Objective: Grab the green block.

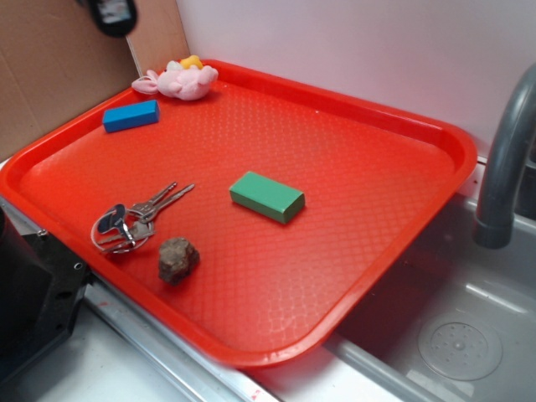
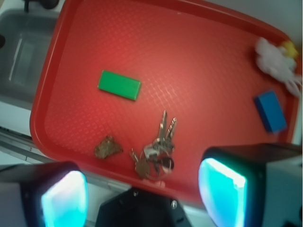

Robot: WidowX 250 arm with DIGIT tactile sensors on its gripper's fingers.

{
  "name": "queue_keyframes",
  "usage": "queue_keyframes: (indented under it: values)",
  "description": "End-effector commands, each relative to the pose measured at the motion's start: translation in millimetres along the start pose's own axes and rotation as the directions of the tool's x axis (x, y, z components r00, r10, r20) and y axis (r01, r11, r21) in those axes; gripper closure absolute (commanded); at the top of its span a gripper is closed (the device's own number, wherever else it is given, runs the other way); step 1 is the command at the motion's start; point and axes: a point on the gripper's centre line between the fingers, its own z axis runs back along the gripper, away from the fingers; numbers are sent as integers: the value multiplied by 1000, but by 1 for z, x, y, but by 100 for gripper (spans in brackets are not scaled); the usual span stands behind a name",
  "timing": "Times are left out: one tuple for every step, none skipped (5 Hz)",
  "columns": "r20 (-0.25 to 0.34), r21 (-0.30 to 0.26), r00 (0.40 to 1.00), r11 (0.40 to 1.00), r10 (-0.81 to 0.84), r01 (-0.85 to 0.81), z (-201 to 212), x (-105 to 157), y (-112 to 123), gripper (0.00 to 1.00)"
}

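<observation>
At far left of the exterior view, a flat brown cardboard sheet (image 1: 50, 75) stands behind the wide red plastic tray (image 1: 352, 218) with a textured floor and raised rim. On the tray's left side lies a small blue rectangular block (image 1: 131, 115), flat near the back-left rim, and below it a bunch of silver metal keys on a ring (image 1: 134, 220) near the front-left rim. Just right of the keys sits a lumpy brown rock (image 1: 177, 258), close but apart from them. Back along the far rim, a pink plush toy with a yellow bit (image 1: 180, 80) rests in the corner, right of the blue block. Near tray centre lies the small flat green rectangular block (image 1: 267, 196), flat on its broad face, well apart from everything else, nothing touching it. Right of the tray is a grey sink basin (image 1: 469, 335) with a curved grey faucet (image 1: 502, 167).

Wrist view: the hand (image 2: 144, 191) hangs above the tray's near rim by the keys, fingers (image 2: 222, 191) wide apart with glowing cyan pads, holding nothing; green block up-left of it, well clear. Pad edges blurry, probably soft-tipped.
</observation>
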Motion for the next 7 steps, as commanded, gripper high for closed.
queue_keyframes:
  values:
    - [57,10,998,1000,-12,12,14,7,-1,0]
    - [57,10,998,1000,-12,12,14,7,-1,0]
    - [-111,191,960,943,-256,274,-39,41,0,0]
    - [-148,260,866,827,-477,500,-82,40,-11,0]
    - [-136,277,722,674,-678,685,-93,33,-19,0]
    - [-75,225,602,575,-795,787,-100,29,-18,0]
    - [-43,173,550,536,-834,826,-117,41,-20,0]
